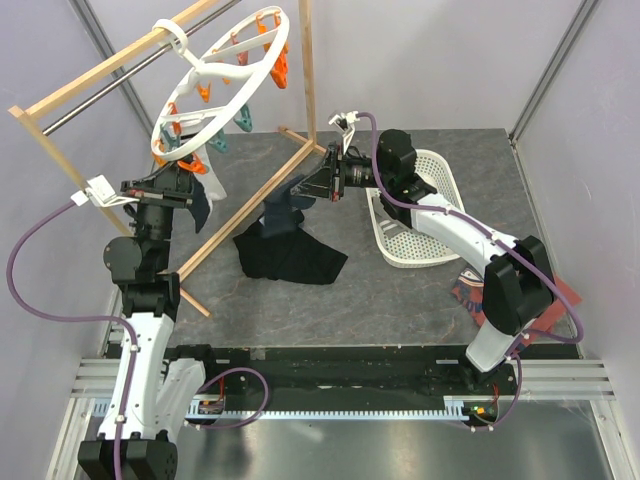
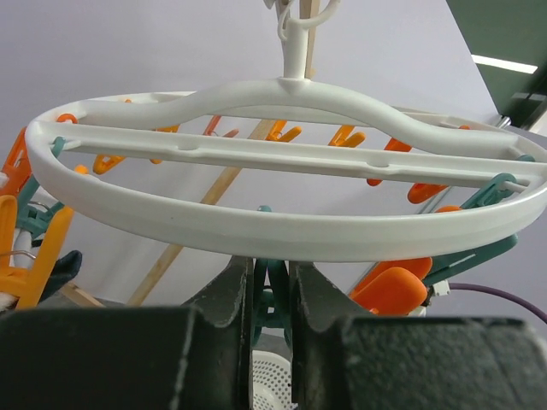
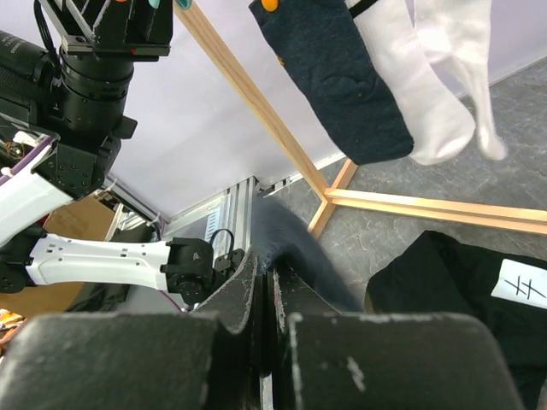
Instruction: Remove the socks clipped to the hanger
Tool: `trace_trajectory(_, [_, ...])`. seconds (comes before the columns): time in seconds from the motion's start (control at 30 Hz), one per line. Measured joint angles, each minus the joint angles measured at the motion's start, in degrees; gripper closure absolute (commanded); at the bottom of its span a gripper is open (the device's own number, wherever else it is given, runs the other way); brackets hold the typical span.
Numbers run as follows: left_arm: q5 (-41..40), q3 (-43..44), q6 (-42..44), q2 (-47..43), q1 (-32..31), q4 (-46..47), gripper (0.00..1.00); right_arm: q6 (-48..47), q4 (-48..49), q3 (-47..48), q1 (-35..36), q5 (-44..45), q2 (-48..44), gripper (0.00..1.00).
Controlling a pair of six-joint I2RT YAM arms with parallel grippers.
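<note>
The white ring hanger (image 1: 225, 75) hangs tilted from the wooden rail, fringed with orange and teal pegs. My left gripper (image 1: 172, 183) is under its near rim (image 2: 282, 231), shut on a teal peg (image 2: 272, 295). A dark navy sock (image 3: 342, 77) and white socks (image 3: 427, 85) hang clipped beside it. My right gripper (image 1: 318, 185) is to the right of the frame, shut on a dark sock (image 1: 285, 207) that dangles free of the hanger; in the right wrist view this sock (image 3: 303, 248) is blurred at the fingertips (image 3: 267, 273).
A black garment (image 1: 290, 255) lies on the table under the right gripper. A white perforated basket (image 1: 420, 215) stands at the right. A red-brown printed shirt (image 1: 560, 292) lies at the far right. The wooden rail frame (image 1: 245, 205) runs diagonally between the arms.
</note>
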Motion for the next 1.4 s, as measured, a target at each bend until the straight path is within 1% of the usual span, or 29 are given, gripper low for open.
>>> trace_trajectory(0.13, [0.2,0.74,0.0,0.35,0.0,-0.59,0.98,-0.17,-0.46,-0.31,0.02,1.25,-0.15,0.93])
trace_trajectory(0.2, [0.28,1.16,0.0,0.39,0.0,-1.01,0.95,-1.31,-3.19,-0.7,0.0,3.82,-1.03,0.92])
trace_trajectory(0.27, [0.7,1.36,0.0,0.35,0.0,-1.64,0.92,-3.39,-8.02,-1.25,-0.13,8.04,-2.78,0.9])
trace_trajectory(0.3, [0.98,1.4,0.0,0.33,0.0,-2.03,0.91,-4.72,-10.78,-1.55,-0.24,10.75,-3.96,0.9])
trace_trajectory(0.37, [1.46,1.75,0.02,0.35,0.0,-3.21,0.86,-7.21,-16.52,-2.08,-0.68,17.77,-6.91,0.89])
trace_trajectory(0.4, [1.7,1.95,0.02,0.35,0.0,-3.89,0.82,-8.26,-19.37,-2.43,-1.16,21.27,-8.55,0.88])
trace_trajectory(0.43, [1.81,2.16,0.04,0.33,0.0,-4.55,0.75,-9.16,-22.1,-2.8,-1.88,24.98,-10.25,0.87])
trace_trajectory(0.5, [2.29,2.62,0.17,0.22,0.02,-5.99,0.7,-10.82,-26.75,-3.41,-3.93,32.26,-13.46,0.87])
trace_trajectory(0.6, [3.08,3.41,0.59,0.13,0.02,-8.2,0.65,-13.18,-32.87,-3.72,-8.11,42.05,-17.16,0.83])
trace_trajectory(0.67, [3.41,3.58,0.98,0.02,0.07,-9.33,0.63,-14.51,-35.52,-3.72,-10.54,46.71,-18.21,0.81])
trace_trajectory(0.77, [4.83,4.15,1.53,0.11,0.17,-10.38,0.59,-16.74,-39.45,-3.74,-14.8,52.06,-18.03,0.76])
trace_trajectory(0.87, [6.27,4.55,2.1,0.17,0.22,-10.86,0.57,-18.08,-41.55,-4.39,-18.67,54.75,-16.55,0.66])
trace_trajectory(0.9, [6.78,4.63,2.38,0.17,0.22,-11.13,0.57,-18.47,-42.12,-4.76,-19.91,55.56,-15.76,0.56])
trace_trajectory(1.0, [7.69,4.79,3.19,0.09,0.22,-12.15,0.55,-19.61,-44.06,-5.14,-22.1,57.88,-12.94,0.47])
trace_trajectory(1.1, [8.15,4.79,3.89,-0.15,0.22,-13.16,0.55,-20.41,-46.31,-5.14,-22.29,58.58,-11.26,0.42])
trace_trajectory(1.27, [9.18,5.09,5.05,-0.81,0.22,-14.62,0.54,-20.74,-46.6,-5.11,-21.66,55.1,-12.46,0.41])
trace_trajectory(1.37, [9.2,5.51,5.81,-1.29,0.22,-15.89,0.53,-20.79,-44.37,-5.86,-20.61,50.36,-14.62,0.37])
trace_trajectory(1.4, [9.2,5.66,6.08,-1.49,0.22,-16.33,0.53,-20.61,-40.41,-7.8,-19.43,48.24,-16.59,0.35])
